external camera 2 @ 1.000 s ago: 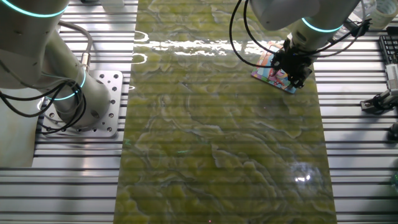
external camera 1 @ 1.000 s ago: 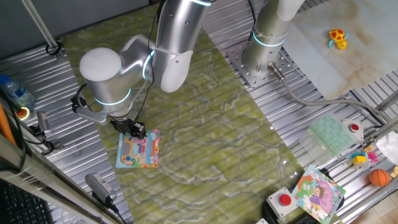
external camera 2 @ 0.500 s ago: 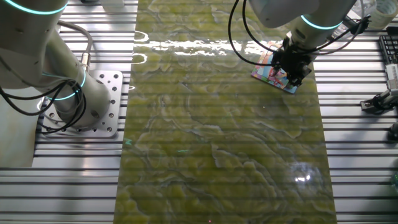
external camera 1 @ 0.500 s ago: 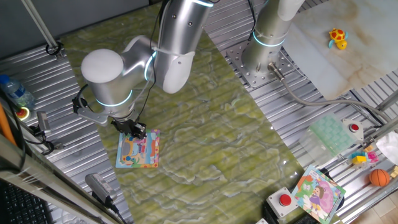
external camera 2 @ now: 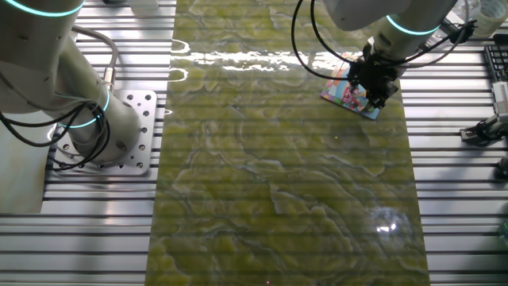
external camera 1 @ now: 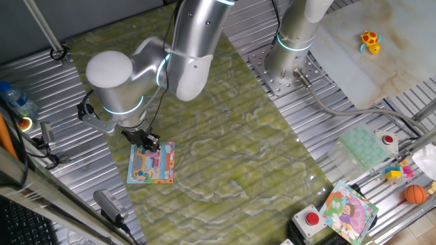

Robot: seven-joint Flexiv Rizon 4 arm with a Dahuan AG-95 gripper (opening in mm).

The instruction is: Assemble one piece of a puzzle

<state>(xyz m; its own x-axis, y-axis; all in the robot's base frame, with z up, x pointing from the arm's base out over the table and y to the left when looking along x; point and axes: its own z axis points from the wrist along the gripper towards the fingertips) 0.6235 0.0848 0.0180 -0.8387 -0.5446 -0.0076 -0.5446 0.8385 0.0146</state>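
The puzzle (external camera 1: 151, 164) is a small square board with a multicoloured border and an orange, pink and yellow picture. It lies on the green mat near the left edge; in the other fixed view (external camera 2: 347, 94) it is at the upper right. My gripper (external camera 1: 150, 144) hangs right over the board's far edge, fingertips at or just above it. In the other fixed view the gripper (external camera 2: 375, 97) covers part of the board. The piece is too small to make out; whether it is between the fingers is hidden. The jaws look nearly closed.
A second square board (external camera 1: 349, 210) with a purple-and-green picture lies at the front right, next to a red button (external camera 1: 312, 219). A second arm's base (external camera 1: 293, 51) stands at the back. A yellow toy (external camera 1: 370, 41) and an orange ball (external camera 1: 415, 194) lie far right.
The arm's elbow has shifted very slightly; the gripper stays over the board's far edge. Nothing visibly taken or released.
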